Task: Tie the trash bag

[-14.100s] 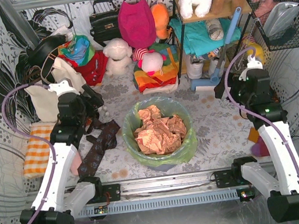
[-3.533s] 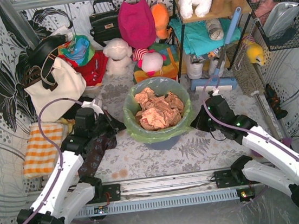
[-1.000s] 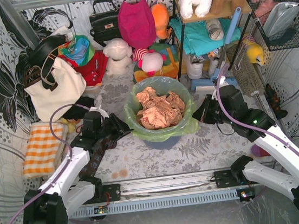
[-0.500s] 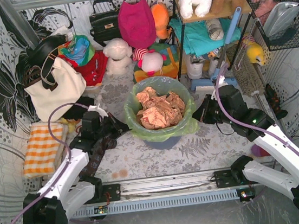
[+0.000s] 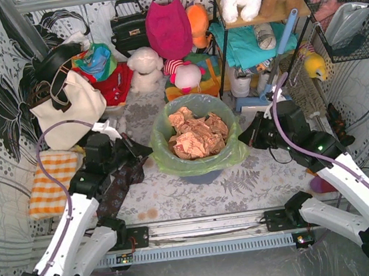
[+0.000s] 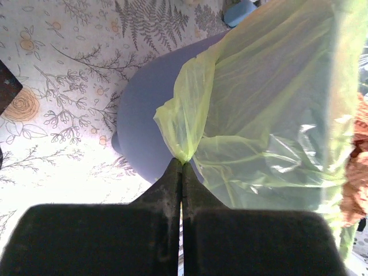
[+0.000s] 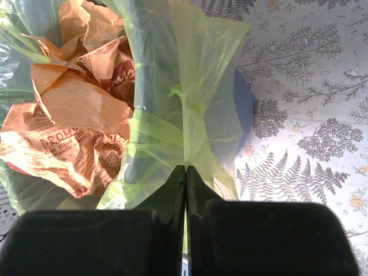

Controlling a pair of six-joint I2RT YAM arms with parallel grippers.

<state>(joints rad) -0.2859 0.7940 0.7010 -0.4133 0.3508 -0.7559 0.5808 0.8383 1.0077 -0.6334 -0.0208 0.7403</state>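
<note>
Fern-printed bench (image 5: 263,175) carries the bin (image 6: 141,121); left hand (image 6: 182,168) and right hand (image 7: 185,170) each clench the trash bag (image 6: 259,115) at its rim.

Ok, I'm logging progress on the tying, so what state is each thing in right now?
trash bag: untied, mouth open, sitting in the bin, rim pulled outward on two sides.
left claw: shut on the trash bag's rim.
right claw: shut on the trash bag's rim.
bin: upright, lined by the bag.
crumpled paper: piled inside the bag.
</note>
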